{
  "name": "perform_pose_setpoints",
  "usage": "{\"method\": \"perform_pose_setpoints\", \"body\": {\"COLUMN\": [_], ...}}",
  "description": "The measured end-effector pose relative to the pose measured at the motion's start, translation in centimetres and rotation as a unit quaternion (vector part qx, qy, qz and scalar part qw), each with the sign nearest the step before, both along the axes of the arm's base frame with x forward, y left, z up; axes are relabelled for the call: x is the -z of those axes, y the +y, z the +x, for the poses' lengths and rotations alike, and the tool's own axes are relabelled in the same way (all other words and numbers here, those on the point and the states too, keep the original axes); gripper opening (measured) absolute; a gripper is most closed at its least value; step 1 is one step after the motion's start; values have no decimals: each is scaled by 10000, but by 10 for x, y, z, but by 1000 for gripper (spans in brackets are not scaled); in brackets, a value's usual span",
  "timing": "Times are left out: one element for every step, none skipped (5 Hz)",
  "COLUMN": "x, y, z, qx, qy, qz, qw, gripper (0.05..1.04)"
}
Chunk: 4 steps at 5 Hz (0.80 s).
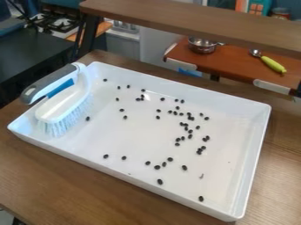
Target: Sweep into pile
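A white brush (61,103) with a grey handle leans at the left corner of a white tray (138,179), its bristles down inside and its handle over the rim. Small black beans (189,117) lie scattered over the tray floor. Many are loosely clustered right of the middle, with several more toward the near side and a few at the far left. One bean (87,118) lies close beside the bristles.
The tray stands on a brown wooden table (76,193). A wooden shelf bar (194,22) crosses behind it. Farther back, a metal pot (203,45) and a green-handled utensil (273,64) rest on a reddish-brown surface.
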State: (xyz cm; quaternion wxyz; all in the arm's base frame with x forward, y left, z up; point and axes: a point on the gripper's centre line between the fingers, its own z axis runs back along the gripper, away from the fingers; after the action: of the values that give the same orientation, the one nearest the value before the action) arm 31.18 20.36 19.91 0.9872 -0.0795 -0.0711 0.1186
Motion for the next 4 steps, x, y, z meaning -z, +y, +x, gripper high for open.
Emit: {"method": "perform_pose_setpoints", "body": {"x": [14,26,45,63], "y": [0,0,-8,-10], "z": [2,5,10,9], "qx": [12,109,443,578], "qy": [139,97,69,-1], "qz": [-119,-112,-17,-8], "qw": [9998,9998,9990,9983], "gripper": [1003,1003,1003,1003]}}
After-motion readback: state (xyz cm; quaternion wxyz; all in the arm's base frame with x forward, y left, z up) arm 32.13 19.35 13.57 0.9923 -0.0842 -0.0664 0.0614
